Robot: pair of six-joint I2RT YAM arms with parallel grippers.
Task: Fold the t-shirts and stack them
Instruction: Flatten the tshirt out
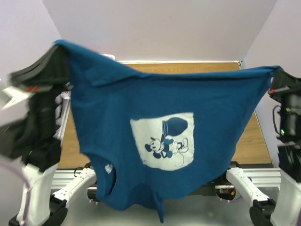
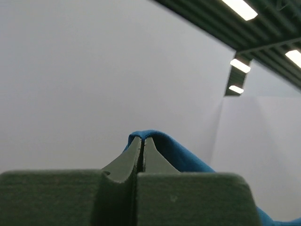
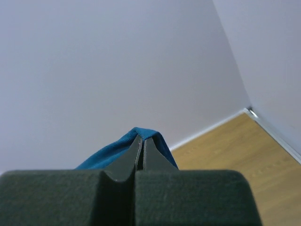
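Note:
The dark blue t-shirt point(image 1: 164, 117) with the white cartoon-mouse print hangs spread in the air between both arms, high above the table. My left gripper point(image 1: 60, 47) is shut on its upper left corner; in the left wrist view point(image 2: 142, 139) blue cloth point(image 2: 183, 157) folds over the closed fingertips. My right gripper point(image 1: 276, 70) is shut on the upper right corner; in the right wrist view point(image 3: 142, 138) blue cloth point(image 3: 110, 153) wraps the tips. The shirt's lower part, with collar and sleeve, dangles near the arm bases. The pink and teal t-shirts are out of view.
The wooden table point(image 1: 249, 141) lies under the shirt, mostly hidden by it; its far edge meets the white wall point(image 3: 221, 123). Arm bases point(image 1: 70, 188) stand at the near edge.

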